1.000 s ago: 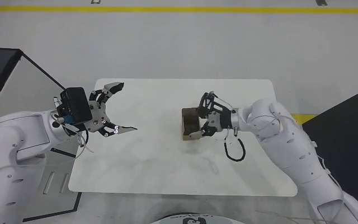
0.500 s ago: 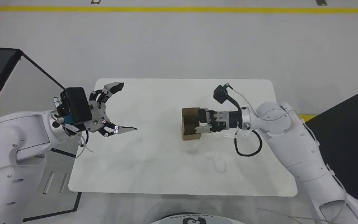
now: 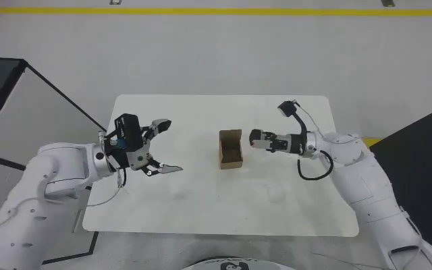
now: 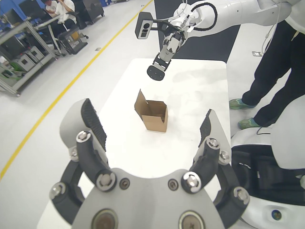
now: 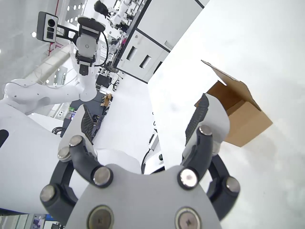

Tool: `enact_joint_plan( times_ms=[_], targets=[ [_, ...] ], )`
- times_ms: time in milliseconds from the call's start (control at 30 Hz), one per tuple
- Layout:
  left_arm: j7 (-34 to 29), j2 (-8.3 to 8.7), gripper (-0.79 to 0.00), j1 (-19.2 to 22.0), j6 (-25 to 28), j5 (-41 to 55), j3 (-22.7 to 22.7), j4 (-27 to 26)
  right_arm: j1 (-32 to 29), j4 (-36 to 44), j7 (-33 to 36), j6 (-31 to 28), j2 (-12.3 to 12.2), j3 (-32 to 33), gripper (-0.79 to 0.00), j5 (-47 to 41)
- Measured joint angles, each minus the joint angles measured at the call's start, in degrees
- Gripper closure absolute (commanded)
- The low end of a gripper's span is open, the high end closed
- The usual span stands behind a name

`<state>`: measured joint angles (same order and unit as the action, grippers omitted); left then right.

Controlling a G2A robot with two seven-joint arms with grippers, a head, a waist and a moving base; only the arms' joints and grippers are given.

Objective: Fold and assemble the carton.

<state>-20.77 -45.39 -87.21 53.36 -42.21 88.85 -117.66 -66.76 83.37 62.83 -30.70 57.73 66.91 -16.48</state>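
White table, grey floor with yellow line beyond.

Carton: brown cardboard, upright near the table's middle, top open, one flap standing up along one side. Inside, bare cardboard walls show.

Left gripper: over the table on the left arm's side, claw spread wide, gripping nothing, well apart from the carton.

Right gripper: just beside the carton on the opposite side, not touching it, claw spread wide, gripping nothing.

Carton sits between the two grippers.
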Motion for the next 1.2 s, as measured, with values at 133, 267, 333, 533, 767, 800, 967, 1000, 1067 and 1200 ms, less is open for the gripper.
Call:
enact_joint_plan(
  times_ms=[133, 267, 333, 533, 767, 800, 967, 1000, 1067, 1200],
  targets=[
    [-5.05, 0.22, 0.000, 1.13, -3.26, 4.66, -1.07, 1.07, -0.40, -1.90, 0.63, 0.01, -0.07, 0.15, 0.000, -1.73],
    [-4.89, 0.23, 0.000, 1.12, -3.27, 4.65, -0.99, 1.13, -0.38, -1.89, 0.62, 0.04, -0.07, 0.15, 0.000, -1.72],
    [-4.86, 0.22, 0.000, 1.12, -3.24, 4.64, -0.99, 1.12, -0.38, -1.88, 0.61, 0.04, -0.07, 0.15, 0.000, -1.71],
    [-8.58, -0.13, 0.000, 0.47, -10.55, 7.96, -4.48, 3.54, -0.64, -1.56, -3.16, 1.81, -0.04, -0.38, 0.000, 3.36],
    [-18.63, -1.48, 0.000, 7.82, -19.17, 17.45, -16.18, 7.06, -0.88, -2.30, -9.10, 4.47, 0.36, -2.17, 0.000, 10.79],
    [-19.53, -1.75, 0.000, 8.90, -20.25, 18.18, -17.78, 7.82, -0.91, -2.39, -9.69, 4.59, 0.41, -2.35, 0.000, 11.28],
    [-20.94, -2.49, 0.000, 11.84, -25.25, 19.74, -21.39, 10.01, -1.12, -3.04, -10.18, 3.79, 0.60, -2.90, 0.000, 10.05],
    [-20.92, -2.48, 0.000, 11.77, -25.10, 19.71, -21.34, 9.97, -1.11, -3.04, -10.17, 3.80, 0.60, -2.89, 0.000, 10.06],
    [-20.90, -2.46, 0.000, 11.72, -24.99, 19.69, -21.28, 9.94, -1.11, -3.02, -10.17, 3.82, 0.60, -2.88, 0.000, 10.10],
    [-19.94, -2.64, 0.000, 11.23, -26.12, 21.04, -21.58, 11.13, -1.19, -3.12, -10.32, 3.96, 0.61, -2.93, 0.000, 10.14]
  ],
)
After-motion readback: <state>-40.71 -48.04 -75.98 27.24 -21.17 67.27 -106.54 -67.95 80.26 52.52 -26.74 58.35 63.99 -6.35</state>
